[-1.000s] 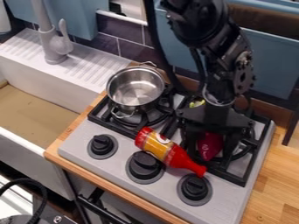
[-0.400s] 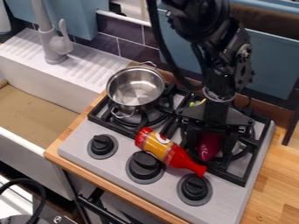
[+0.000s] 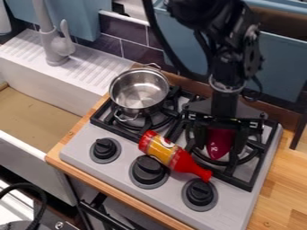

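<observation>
Two black grates are noted on the stove [image 3: 84,148], with the gripper [image 3: 221,146] placed low over the right one. A dark red object [image 3: 219,144], tapered toward its lower end, is seen directly at the gripper, above the right burner area. How far open the gripper is cannot be told, but the dark red object is held. The arm [image 3: 231,67] is brought in from the top edge, right of centre.

A red and yellow bottle [image 3: 163,150] is laid on its side at a slant, near the gripper, to the left of it in the picture. Its narrow red end is pointed to the lower right, close to the right-hand knob [image 3: 199,192]; its wide end is set by the left grate [image 3: 123,131]. The middle knob [image 3: 148,170] is located just beside the bottle, and the left knob [image 3: 105,148] is well apart from it.

A shiny metal pot [image 3: 139,91] is stood upright on the left grate, loop handles at two opposite sides. Far left, a white sink [image 3: 36,157] is seen with a pale faucet [image 3: 55,47] behind it. Wooden countertop [image 3: 282,193] is visible at right; dark tiles [image 3: 133,35] and blue panels [image 3: 278,58] are seen behind.
</observation>
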You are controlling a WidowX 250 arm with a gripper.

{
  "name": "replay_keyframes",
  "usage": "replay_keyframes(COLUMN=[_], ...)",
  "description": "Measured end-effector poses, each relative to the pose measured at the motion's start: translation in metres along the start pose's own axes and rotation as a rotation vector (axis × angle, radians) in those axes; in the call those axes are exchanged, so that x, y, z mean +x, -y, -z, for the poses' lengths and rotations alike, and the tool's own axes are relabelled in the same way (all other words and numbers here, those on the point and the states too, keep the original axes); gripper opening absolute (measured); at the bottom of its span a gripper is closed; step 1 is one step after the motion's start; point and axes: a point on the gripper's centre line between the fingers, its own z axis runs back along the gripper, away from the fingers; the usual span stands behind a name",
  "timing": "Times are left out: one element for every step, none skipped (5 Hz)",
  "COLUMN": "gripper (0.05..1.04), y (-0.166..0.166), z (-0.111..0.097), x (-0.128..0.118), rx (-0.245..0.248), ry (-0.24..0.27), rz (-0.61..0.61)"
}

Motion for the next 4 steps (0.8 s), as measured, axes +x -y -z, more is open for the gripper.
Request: replay_keyframes(gripper=[0.757, 0.757, 0.757, 0.757], y=[-0.004, -0.014, -0.043, -0.08], z=[-0.013, -0.031, -0.038, -0.053], x=[0.001, 0.004, 0.005, 0.01], rx=[-0.023, -0.042, -0.003, -0.016], ry=[0.026, 0.034, 0.032, 0.026], rz=[0.012, 0.014, 0.023, 0.046])
